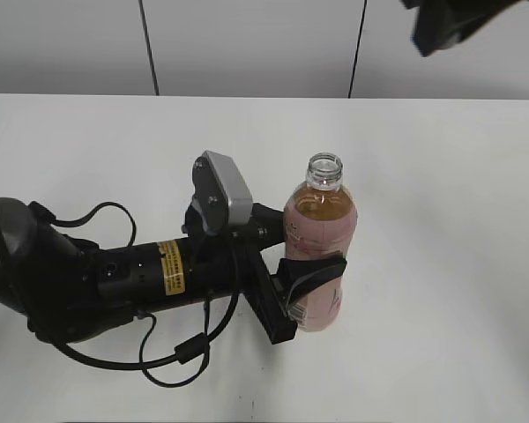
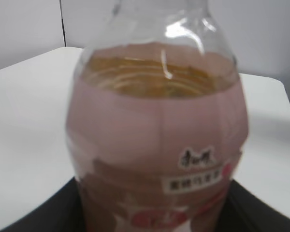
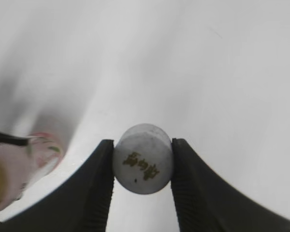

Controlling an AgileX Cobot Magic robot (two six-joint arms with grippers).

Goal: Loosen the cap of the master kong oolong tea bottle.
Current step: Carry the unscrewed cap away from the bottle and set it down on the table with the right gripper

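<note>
While clamped in the left gripper (image 1: pixel 310 295), bottle (image 1: pixel 319 238) upright, mouth skyward; cap (image 3: pixel 143 158) pinched between right gripper (image 3: pixel 142 186) fingers.

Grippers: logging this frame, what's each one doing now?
Left gripper: closed on the bottle.
Right gripper: closed on the cap.
</note>
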